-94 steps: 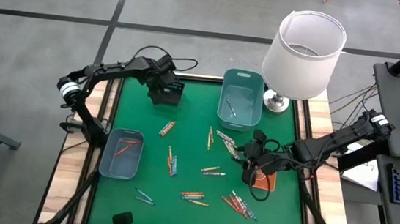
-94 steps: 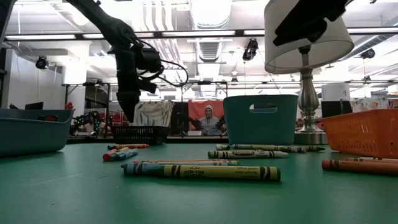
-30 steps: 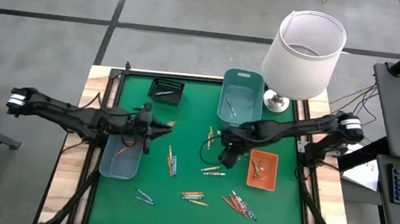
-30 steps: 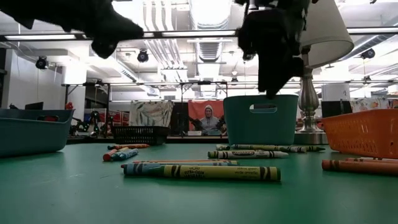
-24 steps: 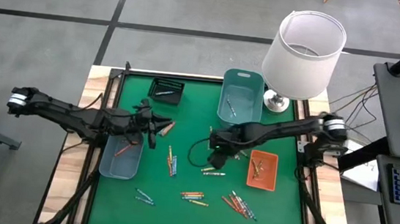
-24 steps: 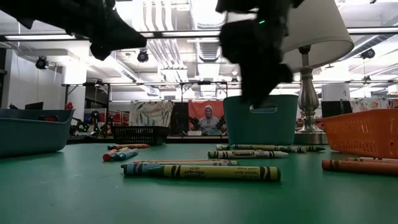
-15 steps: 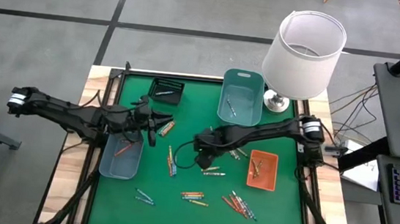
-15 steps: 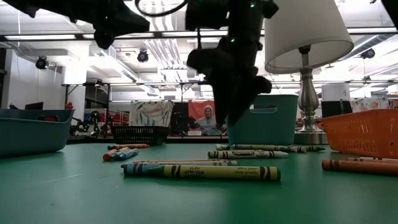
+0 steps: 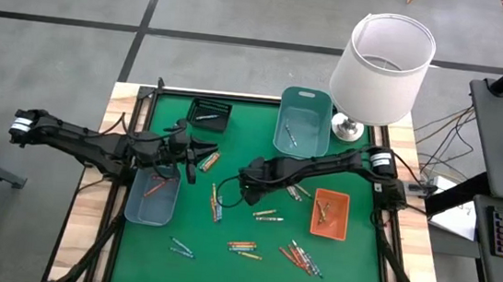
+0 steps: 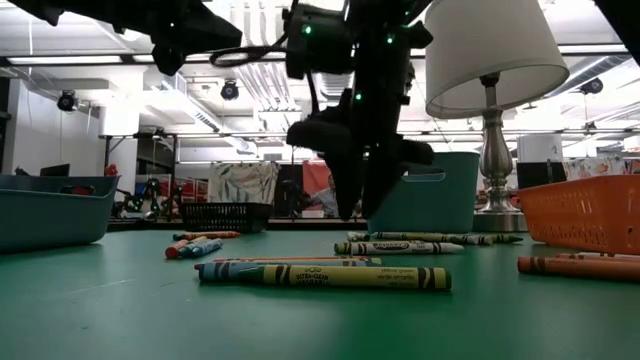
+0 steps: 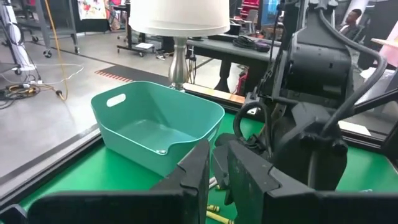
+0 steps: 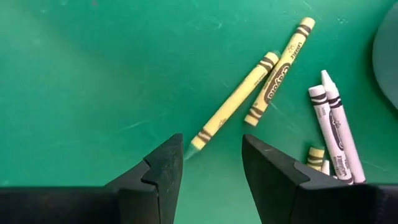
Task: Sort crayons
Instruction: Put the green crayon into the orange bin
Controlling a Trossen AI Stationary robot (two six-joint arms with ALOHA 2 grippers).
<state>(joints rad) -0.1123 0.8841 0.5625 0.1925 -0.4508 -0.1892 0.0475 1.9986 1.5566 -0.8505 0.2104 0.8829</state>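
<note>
Right gripper (image 9: pixel 250 180) hangs mid-frame in the high view, fingers apart, poised over two yellow crayons (image 12: pixel 249 99) on the green table (image 9: pixel 351 262). Left gripper (image 9: pixel 196 157) sits left of centre by the left teal tray (image 9: pixel 130 205), fingers nearly together around nothing visible. More crayons (image 9: pixel 301 255) lie scattered toward the lower right

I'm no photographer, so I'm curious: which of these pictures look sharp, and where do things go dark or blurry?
High view: evenly lit, sharp. Low view: the near crayon is crisp, but the arms are black shapes against bright ceiling lights. Right wrist view: yellow crayons sharp, the right hand at the edge dark and soft. Left wrist view: the teal bin clear, the near fingers blurred.
</note>
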